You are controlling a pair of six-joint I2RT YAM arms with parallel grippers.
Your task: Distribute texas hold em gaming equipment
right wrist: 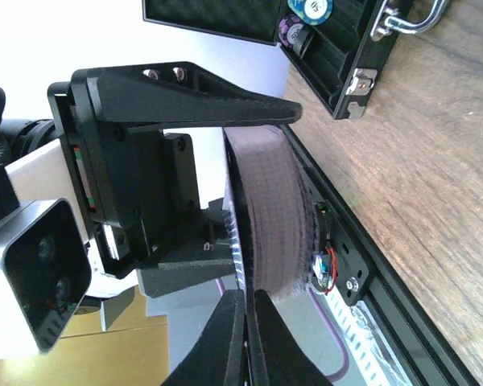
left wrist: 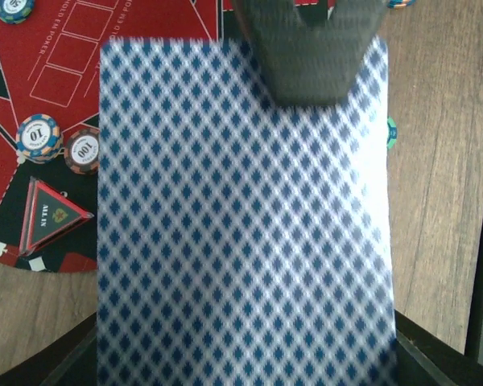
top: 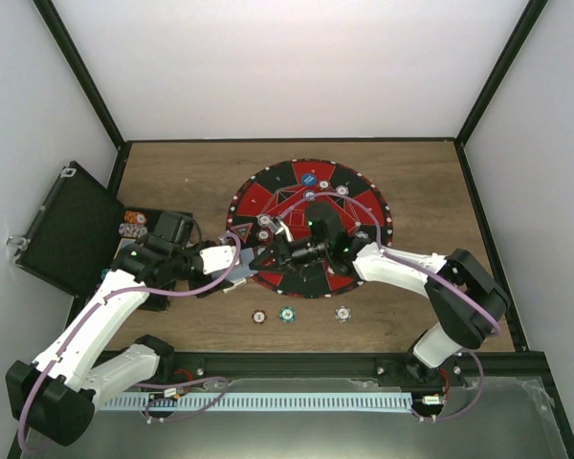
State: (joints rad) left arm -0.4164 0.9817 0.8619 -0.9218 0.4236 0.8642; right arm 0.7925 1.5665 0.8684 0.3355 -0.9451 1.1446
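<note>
in the left claw [top: 237,266], stopped well open by its grip, a pack of cards [right wrist: 266,209] with blue checked backs, held up off the surface [top: 430,191] over the near left rim of the round red and black mat [top: 364,206]; long side of the pack pointing straight from the left claw across to the right claw [right wrist: 247,299], nose to nose; at the far short end, one dark finger [left wrist: 306,56] of the right claw flat on the top card [left wrist: 241,241], the other hidden under it; seen from the right wrist, tips pinched narrow, almost touching, on something thin at the end of the pack; likely just the top card, but cannot tell how many; right claw nearer the free end, left claw only a holder; probably best to slide the card away along that long line, toward the right arm, not sideways; may drag a second card along if pinched too deep.

below, flat wooden surface; on the mat beside the pack, two striped chips [left wrist: 39,137] side by side and a small red triangle marker [left wrist: 55,217] near them; a row of three chips [top: 286,313] on bare wood in front of the mat, well apart from both claws; black case [top: 67,229] open at the far left, some chips inside; looks like room for a card on the far and right parts of the mat; very little room between the two claws.
</note>
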